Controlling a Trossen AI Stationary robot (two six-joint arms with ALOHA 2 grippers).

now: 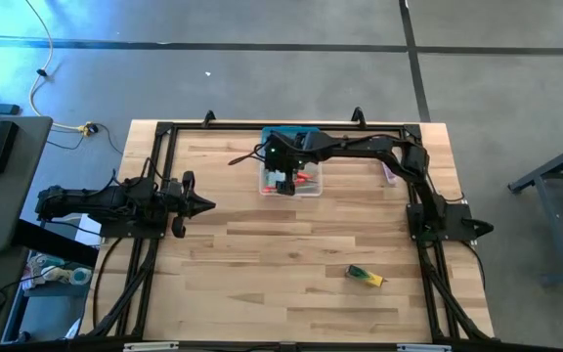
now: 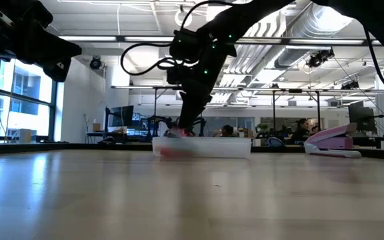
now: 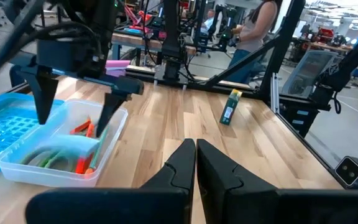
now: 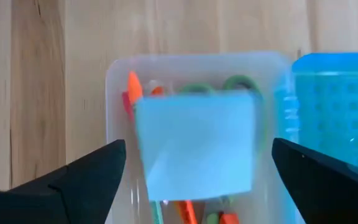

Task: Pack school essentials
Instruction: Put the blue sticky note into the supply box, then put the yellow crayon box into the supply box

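A clear plastic box (image 1: pixel 315 192) stands on the far middle of the table. In it lie green-handled scissors (image 4: pixel 238 83), an orange pencil (image 4: pixel 133 84) and red and green pens (image 3: pixel 84 163). A light-blue note pad (image 4: pixel 194 140) lies on top of them. My right gripper (image 4: pixel 199 146) hangs open just above the box, pointing down, a finger on either side of the pad without touching it. The yellow-green crayon pack (image 1: pixel 365 277) lies on the near right of the table. My left gripper (image 1: pixel 208 204) waits shut at the left side.
The blue lid (image 1: pixel 283 134) lies flat against the box's far side. A pink stapler lies near the right frame rail. Black frame rails (image 1: pixel 154 176) border the table. Bare wood stretches between the box and the crayon pack. People stand beyond the table.
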